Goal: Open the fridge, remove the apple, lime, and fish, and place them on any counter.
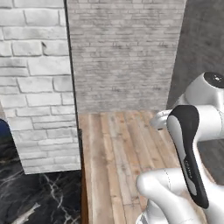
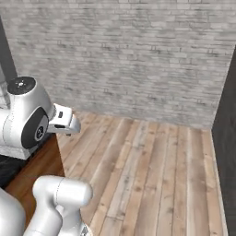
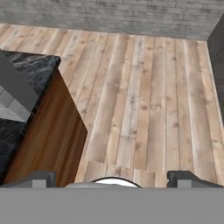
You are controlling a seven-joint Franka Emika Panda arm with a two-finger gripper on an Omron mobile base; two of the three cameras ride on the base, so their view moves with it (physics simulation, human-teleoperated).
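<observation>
My gripper (image 3: 113, 180) points down over a wooden floor, its two dark fingertips (image 3: 43, 179) set wide apart, open with nothing between them. The counter (image 3: 27, 70), black marble with white veins on a brown wooden cabinet, lies to the left below the hand, and its top shows again at the lower left of the left base view (image 1: 39, 197). A tall dark grey face (image 1: 202, 43) stands at the right; I cannot tell whether it is the fridge. The apple, the lime and the fish are out of view.
A white brick pillar (image 1: 35, 87) rises from the counter's end. A grey brick wall (image 2: 129, 60) closes the back. The plank floor (image 2: 152, 175) lies open between the counter and the dark face. A blue object (image 1: 2, 129) peeks in at the far left.
</observation>
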